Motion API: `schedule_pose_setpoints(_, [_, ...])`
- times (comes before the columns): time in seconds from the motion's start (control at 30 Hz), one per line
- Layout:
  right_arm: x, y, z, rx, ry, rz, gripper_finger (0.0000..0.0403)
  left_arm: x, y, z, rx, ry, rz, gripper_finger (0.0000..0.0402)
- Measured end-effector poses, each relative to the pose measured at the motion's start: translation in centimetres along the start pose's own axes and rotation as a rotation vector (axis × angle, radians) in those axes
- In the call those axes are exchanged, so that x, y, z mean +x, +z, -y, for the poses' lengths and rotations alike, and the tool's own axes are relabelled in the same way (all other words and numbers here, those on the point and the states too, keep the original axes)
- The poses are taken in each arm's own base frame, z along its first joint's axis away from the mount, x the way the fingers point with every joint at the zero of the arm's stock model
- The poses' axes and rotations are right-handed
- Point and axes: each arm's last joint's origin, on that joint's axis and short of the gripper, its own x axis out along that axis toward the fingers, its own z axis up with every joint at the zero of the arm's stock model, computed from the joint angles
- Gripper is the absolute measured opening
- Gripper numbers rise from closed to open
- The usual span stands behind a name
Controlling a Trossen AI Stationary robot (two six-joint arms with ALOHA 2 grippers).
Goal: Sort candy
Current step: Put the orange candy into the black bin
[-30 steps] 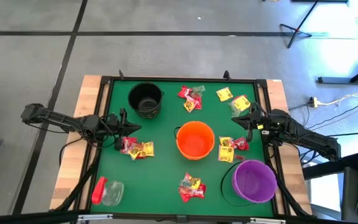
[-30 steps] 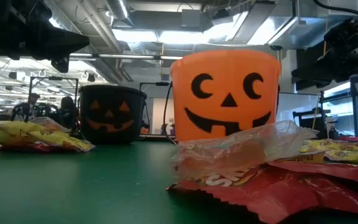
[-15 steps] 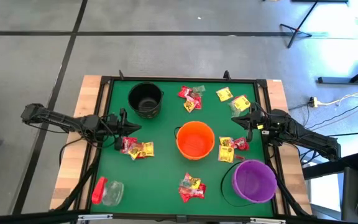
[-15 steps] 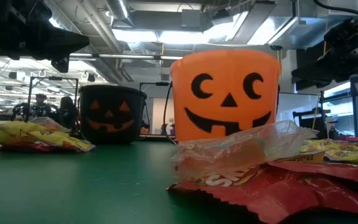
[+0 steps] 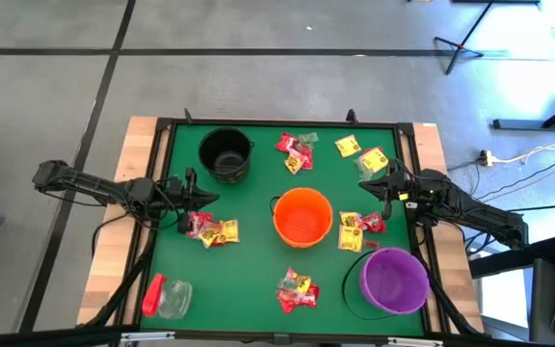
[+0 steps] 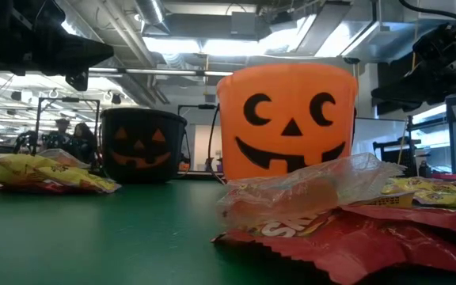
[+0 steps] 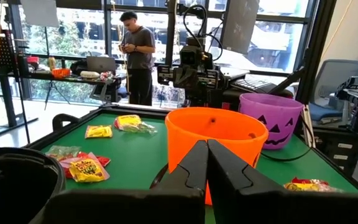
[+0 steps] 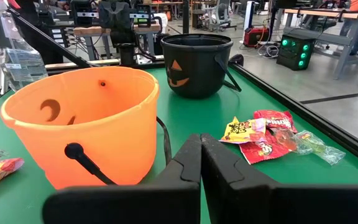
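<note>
High view: nothing's sorted yet. The orange bucket, black bucket and purple bucket look empty, and the candy lies in loose clumps on the green mat. Left gripper and right gripper, both clenched and empty, flank the orange bucket, with candy just beside each. A person stands beyond the table.
</note>
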Motion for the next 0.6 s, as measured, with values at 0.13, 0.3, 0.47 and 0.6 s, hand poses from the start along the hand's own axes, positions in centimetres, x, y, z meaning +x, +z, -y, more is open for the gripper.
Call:
schedule_pose_setpoints(0.13, [0.0, 0.0, 0.0, 0.0, 0.0, 0.0, 0.0001, 0.0, 0.1, -0.1, -0.027, 0.024, 0.016, 0.0])
schedule_pose_setpoints(0.3, [0.0, 0.0, 0.0, 0.0, 0.0, 0.0, 0.0001, 0.3, 2.3, 0.3, 0.001, -0.031, 0.033, 0.0])
schedule_pose_setpoints(0.47, [0.0, 0.0, 0.0, 0.0, 0.0, 0.0, 0.0001, 0.8, 6.5, 0.7, 0.02, 0.016, -0.206, 0.0])
schedule_pose_setpoints(0.6, [0.0, 0.0, 0.0, 0.0, 0.0, 0.0, 0.0001, 1.8, 7.7, 1.1, -0.005, 0.064, -0.446, 0.0])
